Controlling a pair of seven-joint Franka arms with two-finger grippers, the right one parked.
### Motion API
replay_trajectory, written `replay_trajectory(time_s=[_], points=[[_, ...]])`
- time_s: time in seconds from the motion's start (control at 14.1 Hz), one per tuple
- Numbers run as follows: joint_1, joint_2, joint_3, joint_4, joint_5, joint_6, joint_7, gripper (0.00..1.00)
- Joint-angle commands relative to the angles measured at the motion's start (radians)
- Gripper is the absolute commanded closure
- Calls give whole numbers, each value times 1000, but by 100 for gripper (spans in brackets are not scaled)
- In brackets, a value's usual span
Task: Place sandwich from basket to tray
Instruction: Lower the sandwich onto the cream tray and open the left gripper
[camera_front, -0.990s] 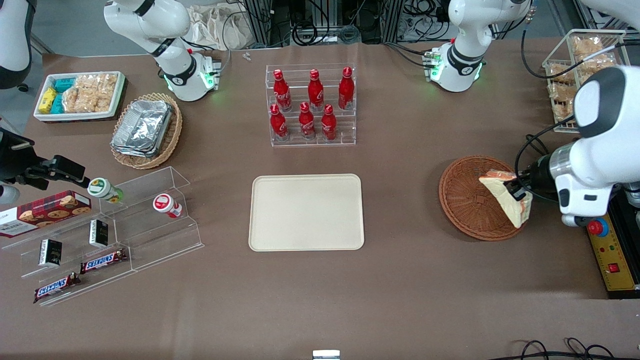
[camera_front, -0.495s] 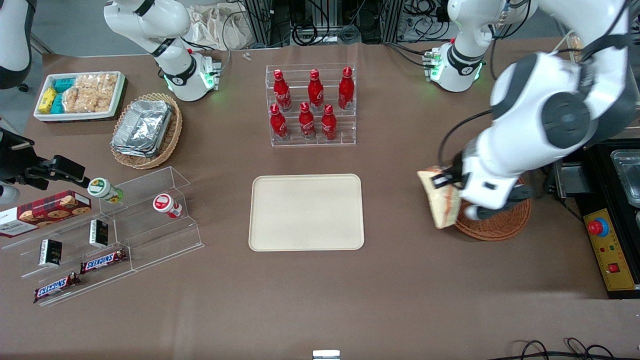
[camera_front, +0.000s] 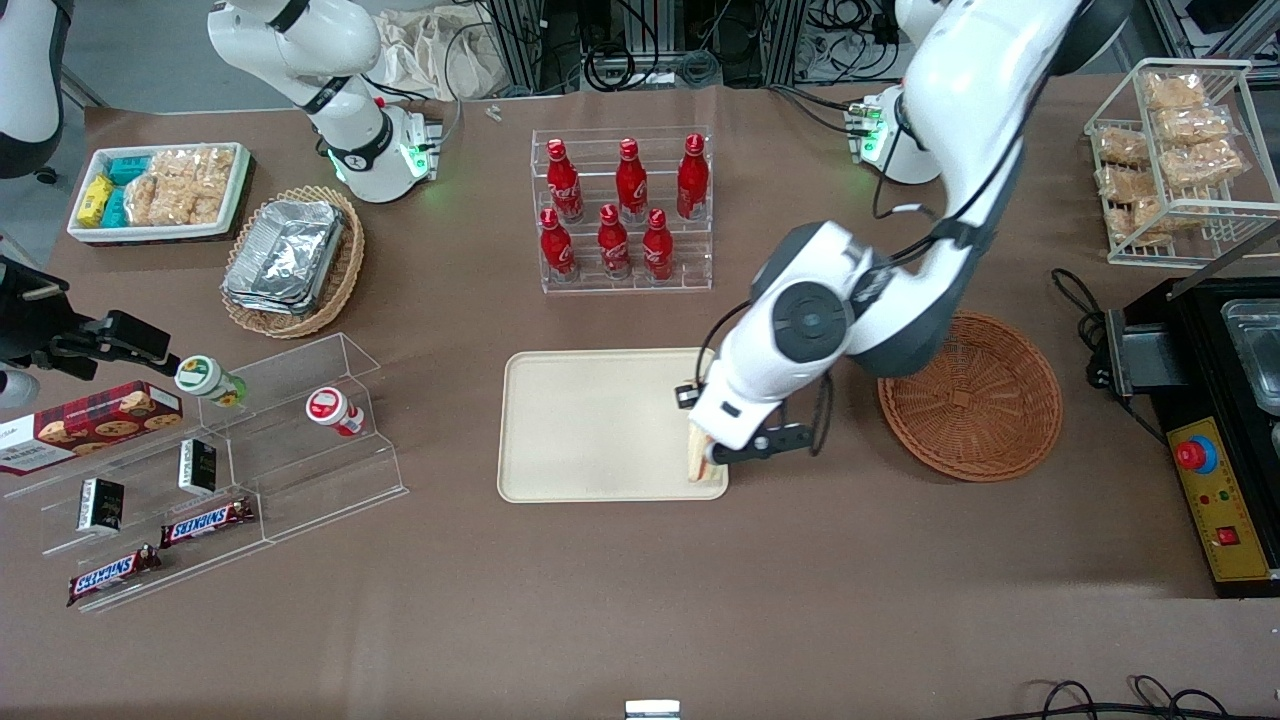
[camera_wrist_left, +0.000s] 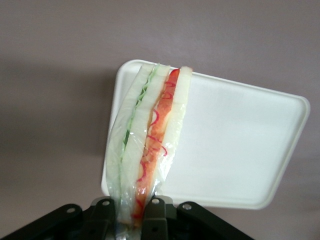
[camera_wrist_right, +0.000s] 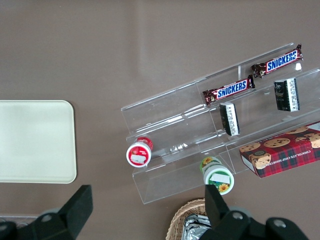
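My left gripper is shut on the sandwich and holds it above the corner of the cream tray nearest the front camera and the basket. In the left wrist view the sandwich is a plastic-wrapped wedge with green and orange-red filling, pinched between the two black fingers of the gripper, with the tray below it. The reddish-brown wicker basket stands empty beside the tray, toward the working arm's end. The tray also shows in the right wrist view.
A clear rack of red bottles stands farther from the front camera than the tray. A tan basket of foil containers, a white snack tray and a clear stepped shelf lie toward the parked arm's end. A wire rack stands near the working arm.
The left arm has swung from the basket to the tray, carrying the sandwich with it. The basket now stands empty and uncovered.
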Motion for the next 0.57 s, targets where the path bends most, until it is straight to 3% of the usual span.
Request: replay_trajectory(time_s=[0.0,0.49], points=[[-51,85,11,54,70,7,-36,100],[-51,116,11,-11,110,42,-40,100]])
